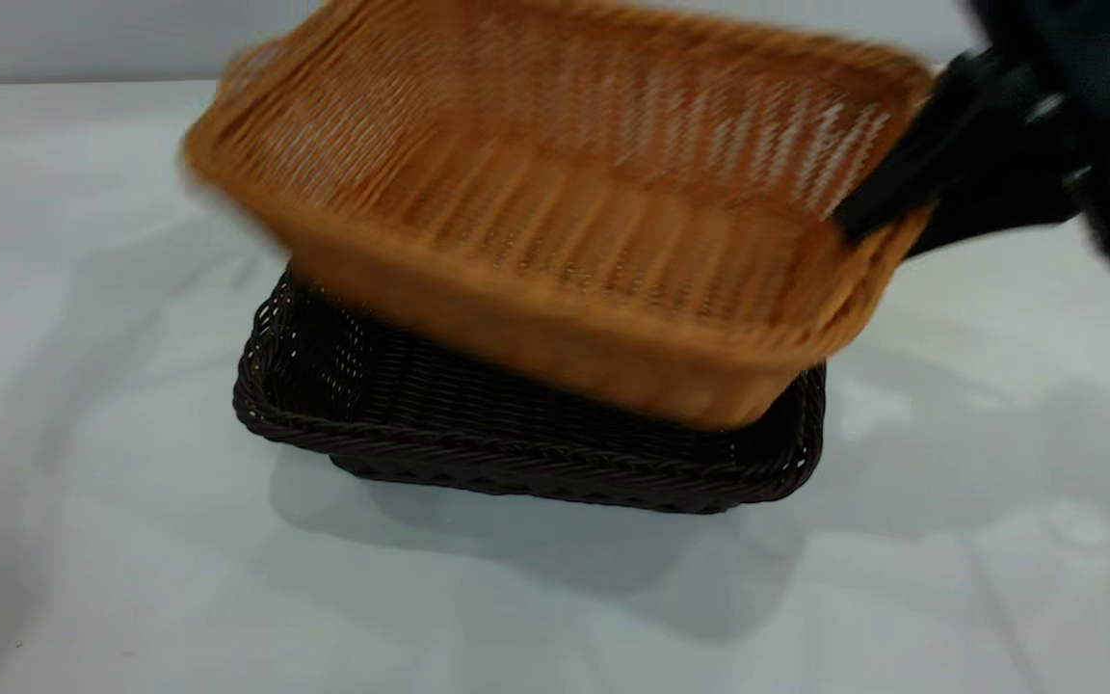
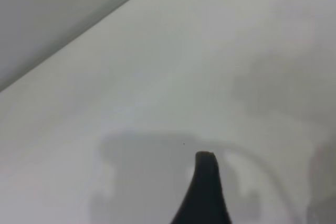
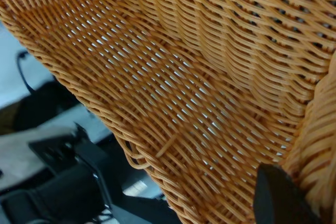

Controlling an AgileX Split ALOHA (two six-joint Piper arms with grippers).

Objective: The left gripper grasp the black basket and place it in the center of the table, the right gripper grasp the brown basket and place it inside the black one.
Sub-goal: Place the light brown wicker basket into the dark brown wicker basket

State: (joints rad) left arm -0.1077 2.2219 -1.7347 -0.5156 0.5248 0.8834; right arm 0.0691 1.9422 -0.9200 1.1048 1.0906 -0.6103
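Observation:
The brown basket (image 1: 555,222) hangs tilted over the black basket (image 1: 536,463), its left end raised and its lower front edge dipping inside the black rim. My right gripper (image 1: 881,234) is shut on the brown basket's right end rim, one finger inside and one outside. In the right wrist view the brown weave (image 3: 184,77) fills the picture, with one finger (image 3: 278,198) against it. The black basket sits flat on the table (image 1: 83,386) near its middle. My left gripper is out of the exterior view. Its wrist view shows one dark finger (image 2: 206,182) over bare table, holding nothing.
The pale tabletop (image 2: 210,51) spreads around the baskets, with its far edge against a grey wall (image 1: 83,39). Dark rig hardware and a cable (image 3: 63,182) show beyond the brown basket's edge in the right wrist view.

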